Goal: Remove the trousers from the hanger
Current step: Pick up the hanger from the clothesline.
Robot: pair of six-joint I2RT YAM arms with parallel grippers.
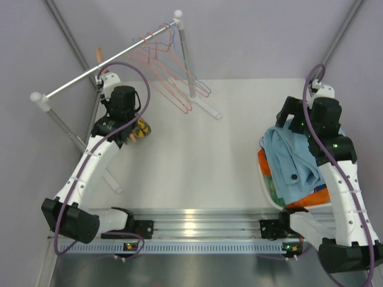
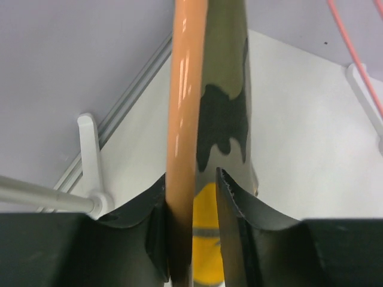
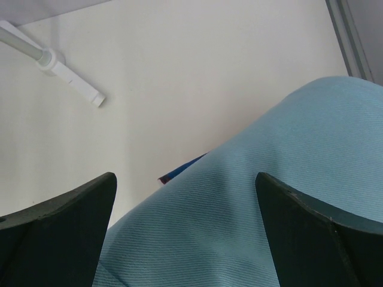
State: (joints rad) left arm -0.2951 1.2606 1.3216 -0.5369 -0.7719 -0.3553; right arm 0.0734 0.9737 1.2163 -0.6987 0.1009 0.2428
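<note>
Closest to the overhead camera, the left gripper (image 1: pixel 117 107) is seen by the table's (image 1: pixel 197 149) left edge, toward the far-left corner and just under the rack's rail (image 1: pixel 102 70), with the camo-and-yellow trousers (image 1: pixel 144 128) bunched at its fingertips. A bunch of bare wire hangers (image 1: pixel 173 72) is hung further along the rail. Over by the right edge, the right gripper (image 1: pixel 291 118) is held above a pile of trousers: the light blue pair (image 1: pixel 293 161) is draped on top and the orange pair (image 1: pixel 314 196) is poking out underneath. Left wrist view next: an orange hanger (image 2: pixel 182 119) and the camo-and-yellow trousers (image 2: pixel 224 119) are sandwiched between the fingers (image 2: pixel 239 209), which are set close in on both sides. Whether anything is actually being squeezed can't be told. Right wrist view: the jaws are spread wide with nothing gripped, the light blue pair (image 3: pixel 269 197) is laid out just below them, a sliver of dark blue cloth (image 3: pixel 179 171) is peeking out at its edge, and the rack's white foot (image 3: pixel 72 78) is seen further off on the table.
</note>
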